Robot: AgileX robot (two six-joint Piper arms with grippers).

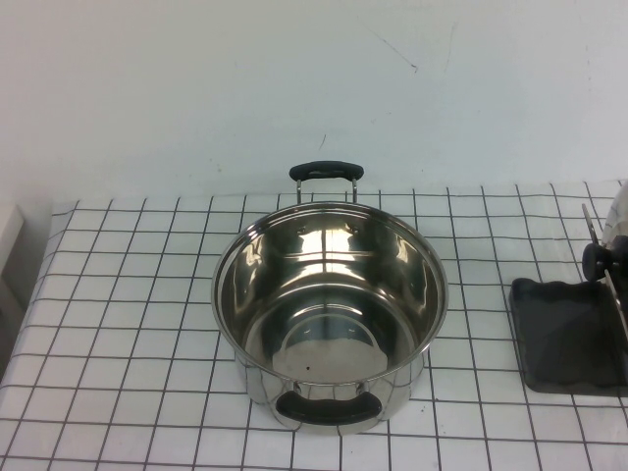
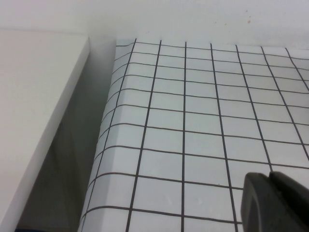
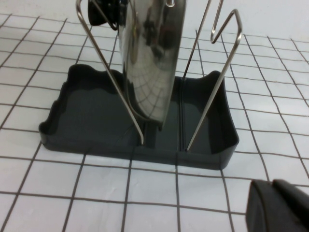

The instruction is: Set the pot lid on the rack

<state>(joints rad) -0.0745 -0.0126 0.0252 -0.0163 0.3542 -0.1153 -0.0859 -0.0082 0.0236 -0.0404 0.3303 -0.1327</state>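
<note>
The pot lid (image 3: 149, 63) stands on edge in the rack, between the thin wire rods (image 3: 212, 92), its rim down in the dark grey tray (image 3: 82, 116). Its black knob (image 3: 104, 14) points sideways. In the high view the rack (image 1: 564, 334) sits at the far right edge, with the knob (image 1: 599, 261) and a sliver of the lid (image 1: 618, 211) showing. My right gripper (image 3: 273, 186) is shut and empty, over the table just short of the tray. My left gripper (image 2: 270, 178) is shut and empty, near the table's left edge. Neither gripper shows in the high view.
A deep steel pot (image 1: 329, 304) with two black loop handles stands open in the middle of the checked tablecloth (image 1: 128, 294). A white wall rises behind. Beyond the table's left edge is a gap and a white surface (image 2: 34, 96).
</note>
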